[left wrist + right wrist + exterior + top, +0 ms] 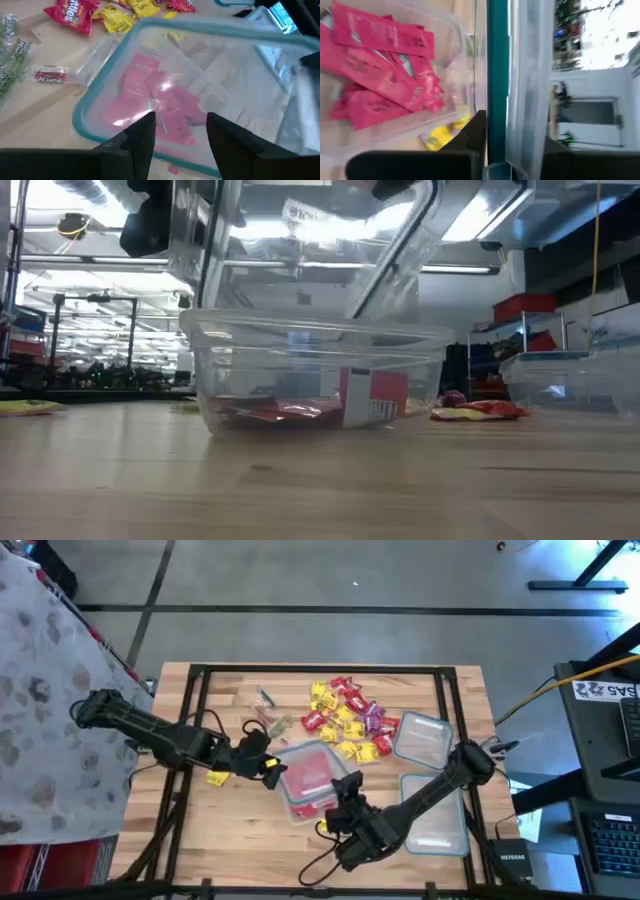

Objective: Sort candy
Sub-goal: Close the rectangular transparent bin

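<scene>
Left hand (268, 769) hovers with fingers apart; right hand (345, 802) pinches something, arm bent.

High view — overhead, facing steeply down; takes in the whole wooden table (240, 830), both arms and the surrounding floor.

Low view — at tabletop level, facing level across the boards into the room; very near the clear container (315, 375), which fills the centre of the picture.

Left wrist view — looks down and forward past the left gripper (180, 130) onto that same container (200, 90), close, with loose candy (120, 15) beyond at 11 o'clock.

Right wrist view — pressed almost against the container's teal rim (497, 75), rolled sideways, the room showing at 3 o'clock.

Shared: all four views hold this container of pink packets (380, 70).
</scene>
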`<state>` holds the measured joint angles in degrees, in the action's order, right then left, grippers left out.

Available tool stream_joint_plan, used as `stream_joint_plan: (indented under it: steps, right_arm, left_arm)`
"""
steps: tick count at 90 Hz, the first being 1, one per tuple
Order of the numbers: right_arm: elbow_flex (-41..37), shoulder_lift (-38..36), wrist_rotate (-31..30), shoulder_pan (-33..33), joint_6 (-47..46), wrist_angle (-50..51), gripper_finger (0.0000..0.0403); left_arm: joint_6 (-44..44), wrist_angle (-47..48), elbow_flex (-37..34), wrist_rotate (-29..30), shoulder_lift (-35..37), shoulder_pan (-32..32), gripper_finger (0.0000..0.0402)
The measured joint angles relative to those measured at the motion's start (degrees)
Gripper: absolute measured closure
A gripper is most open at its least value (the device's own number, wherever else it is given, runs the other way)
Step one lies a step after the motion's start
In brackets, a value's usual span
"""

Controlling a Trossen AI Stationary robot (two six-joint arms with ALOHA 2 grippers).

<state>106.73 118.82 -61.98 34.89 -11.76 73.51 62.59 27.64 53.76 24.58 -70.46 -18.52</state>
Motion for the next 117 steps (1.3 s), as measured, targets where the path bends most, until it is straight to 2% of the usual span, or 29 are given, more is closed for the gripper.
stream_joint_plan:
  steps: [10, 36, 49, 69, 80, 102, 117]
  right_arm:
    - [-0.3, 0.0, 0.6, -0.8, 0.5, 2.1, 0.0376]
    - [-4.4, 0.0, 5.2, -2.9, -1.4, -0.4, 0.0376]
    - [-5.1, 0.0, 6.0, -2.7, -1.4, -2.5, 0.0373]
    - [-5.2, 0.0, 13.4, -2.7, -1.6, -7.0, 0.0362]
    - [-5.2, 0.0, 13.0, -2.7, -1.5, -6.8, 0.0371]
    - [-1.1, -0.1, 7.5, -2.7, -2.0, 3.8, 0.0372]
    - [3.3, -0.1, 5.1, -2.7, -11.3, 16.5, 0.0375]
  left_arm:
    - [-0.2, -0.8, 0.0, 0.2, 0.4, 0.4, 0.0243]
    - [-5.8, -9.3, 0.0, 0.8, 2.2, 1.6, 0.0243]
    - [-5.8, -8.0, 0.0, 0.8, 2.1, 1.6, 0.0243]
    - [-5.9, -5.5, 0.0, 1.4, 2.1, 1.3, 0.0243]
    - [-5.9, -4.4, 0.0, 2.0, 2.0, 1.3, 0.0243]
    - [-9.5, -0.8, 0.0, 4.0, 4.1, -0.6, 0.0243]
    - [-10.7, 2.5, 0.0, 5.7, 6.0, -7.0, 0.0243]
